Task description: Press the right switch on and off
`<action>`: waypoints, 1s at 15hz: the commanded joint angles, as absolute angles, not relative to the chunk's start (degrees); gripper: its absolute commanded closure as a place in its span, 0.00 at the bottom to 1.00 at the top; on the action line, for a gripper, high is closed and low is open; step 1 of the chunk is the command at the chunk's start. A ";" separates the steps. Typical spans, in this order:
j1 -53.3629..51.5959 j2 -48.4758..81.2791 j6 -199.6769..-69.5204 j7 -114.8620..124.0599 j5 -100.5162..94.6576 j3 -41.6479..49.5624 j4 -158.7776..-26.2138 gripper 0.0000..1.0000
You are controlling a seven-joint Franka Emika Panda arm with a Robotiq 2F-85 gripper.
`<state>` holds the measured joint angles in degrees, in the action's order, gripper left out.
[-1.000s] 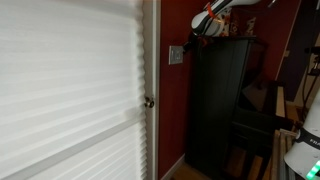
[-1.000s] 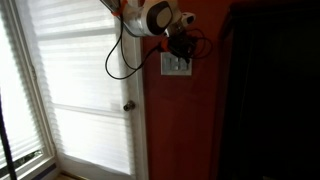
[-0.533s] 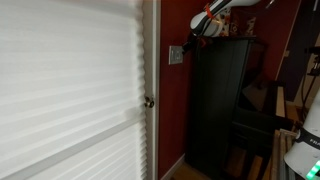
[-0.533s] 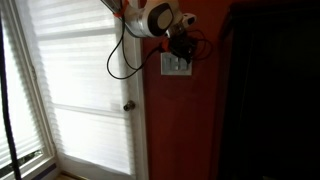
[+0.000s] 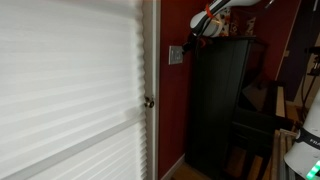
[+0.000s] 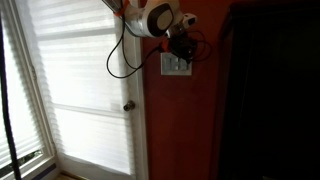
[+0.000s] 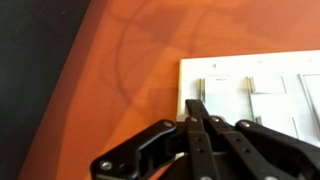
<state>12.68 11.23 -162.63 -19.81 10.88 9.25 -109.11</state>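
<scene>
Hardly anything has moved: across the last second the arm's wrist has crept a touch toward the switch plate and its looped cable has shifted slightly, and in the last half second nothing changes.

One gripper is in view, its fingers drawn fully together into a single narrow tip with nothing between them. In the wrist view that tip overlaps the left part of the one pale switch plate; whether it actually touches cannot be told. In an exterior view the gripper sits just above the plate and a little out from it.

The plate is mounted high on the red surface, near its left edge, just beside the door frame. It appears to carry three rockers side by side; the right switch is the one farthest from the door, directly below the gripper. Which way it is tipped is too small to tell.

One door with white blinds, one round door knob and one dark cabinet at the surface's right edge complete the scene.
</scene>
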 commanded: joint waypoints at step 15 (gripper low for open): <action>13.27 13.38 -159.20 -23.56 15.65 7.96 -106.16 1.00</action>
